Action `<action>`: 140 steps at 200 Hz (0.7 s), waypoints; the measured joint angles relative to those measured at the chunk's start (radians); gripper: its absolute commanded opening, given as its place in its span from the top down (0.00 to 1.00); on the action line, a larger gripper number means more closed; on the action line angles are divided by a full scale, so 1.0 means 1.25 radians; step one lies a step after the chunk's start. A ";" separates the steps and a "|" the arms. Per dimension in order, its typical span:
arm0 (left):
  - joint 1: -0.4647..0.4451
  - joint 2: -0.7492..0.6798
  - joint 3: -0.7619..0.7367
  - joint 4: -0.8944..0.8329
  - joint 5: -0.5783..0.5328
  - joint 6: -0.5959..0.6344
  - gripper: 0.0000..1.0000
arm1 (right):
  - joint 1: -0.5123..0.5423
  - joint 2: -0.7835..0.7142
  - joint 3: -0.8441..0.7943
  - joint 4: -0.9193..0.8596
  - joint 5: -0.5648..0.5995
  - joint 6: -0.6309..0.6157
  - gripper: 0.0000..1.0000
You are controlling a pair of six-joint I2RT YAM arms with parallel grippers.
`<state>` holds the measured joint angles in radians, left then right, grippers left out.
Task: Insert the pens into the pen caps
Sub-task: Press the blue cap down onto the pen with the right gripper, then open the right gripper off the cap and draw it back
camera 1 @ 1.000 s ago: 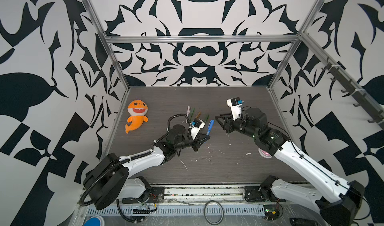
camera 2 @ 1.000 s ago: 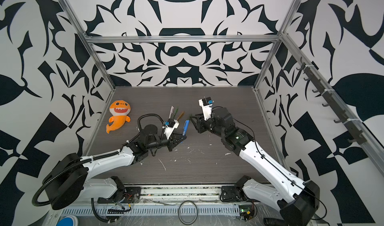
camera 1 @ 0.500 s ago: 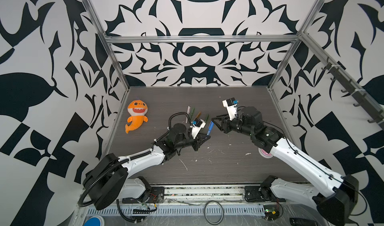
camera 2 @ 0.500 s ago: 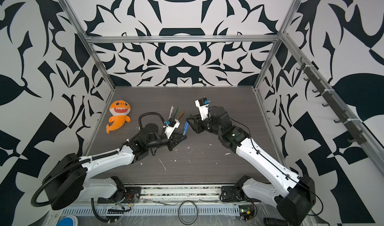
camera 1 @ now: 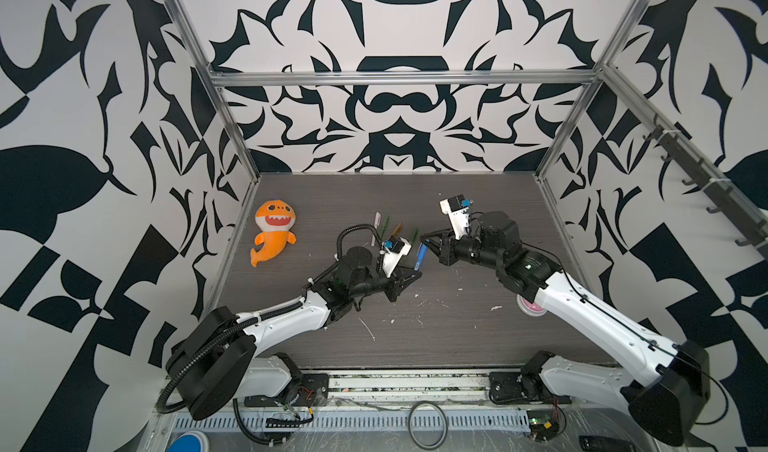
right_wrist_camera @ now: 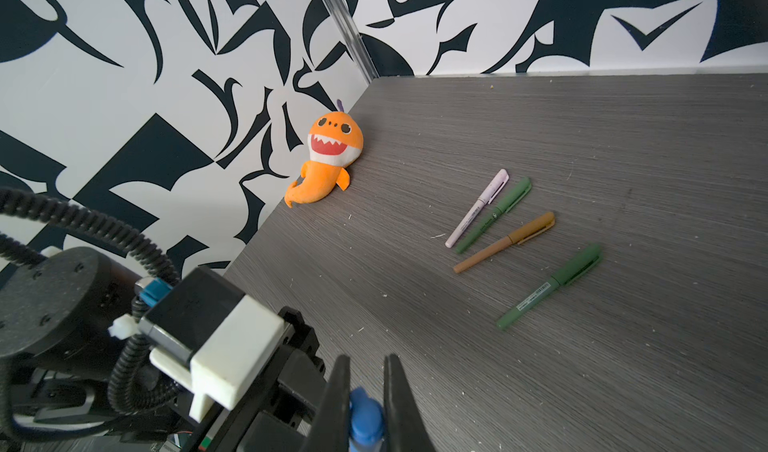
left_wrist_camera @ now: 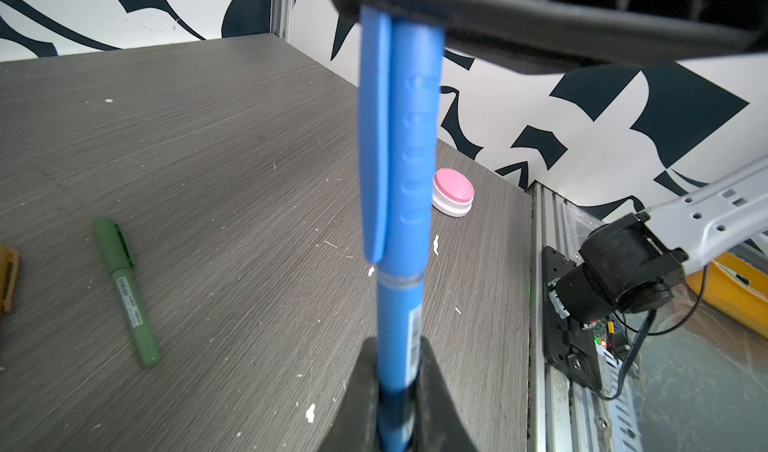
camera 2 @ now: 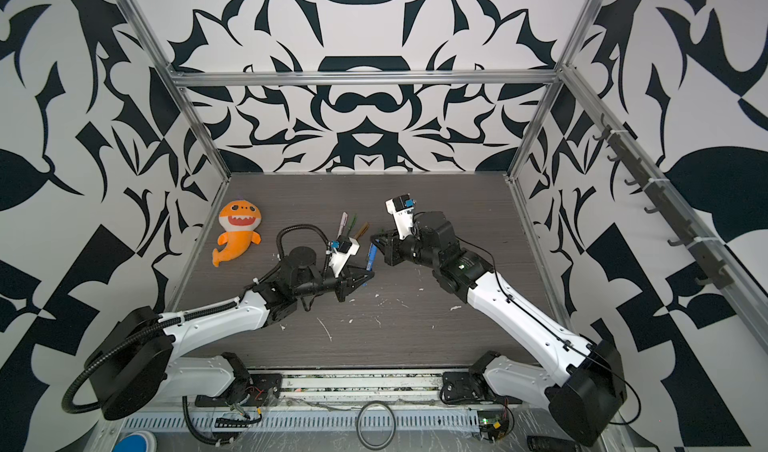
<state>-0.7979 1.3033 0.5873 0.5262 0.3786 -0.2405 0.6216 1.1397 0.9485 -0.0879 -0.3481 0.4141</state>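
Mid-table: the left gripper (left_wrist_camera: 397,358) has its jaws closed on the barrel of the blue pen (left_wrist_camera: 400,304), which it holds clear of the table (left_wrist_camera: 208,138). The right gripper (right_wrist_camera: 368,371) is pinched tight on the rounded end of the blue cap (right_wrist_camera: 365,418). The cap sits over the pen's far end with its clip visible. Pen and cap make one straight blue line between the two grippers, and in both top views it stands tilted above the middle of the table.

Farther back, four capped pens lie flat and roughly parallel. The pink-white pen (right_wrist_camera: 478,207) has a green pen (right_wrist_camera: 494,215) just beside it, then comes the orange-brown pen (right_wrist_camera: 505,242), and the second green pen (right_wrist_camera: 550,285) lies a little apart.

A shark plush (right_wrist_camera: 328,159) lies against the left wall. A pink-topped disc (left_wrist_camera: 453,190) lies near the right arm.
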 measured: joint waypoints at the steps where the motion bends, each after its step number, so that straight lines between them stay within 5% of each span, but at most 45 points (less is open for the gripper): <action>1: 0.000 0.000 0.000 0.000 -0.001 -0.002 0.97 | 0.000 0.000 0.000 0.001 0.000 0.000 0.96; 140: 0.026 -0.020 0.099 -0.105 -0.007 -0.021 0.98 | 0.013 -0.017 -0.081 0.228 0.052 -0.003 1.00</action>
<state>-0.7658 1.2785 0.7113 0.3954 0.3695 -0.2672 0.6380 1.1183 0.8471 0.1974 -0.2829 0.4107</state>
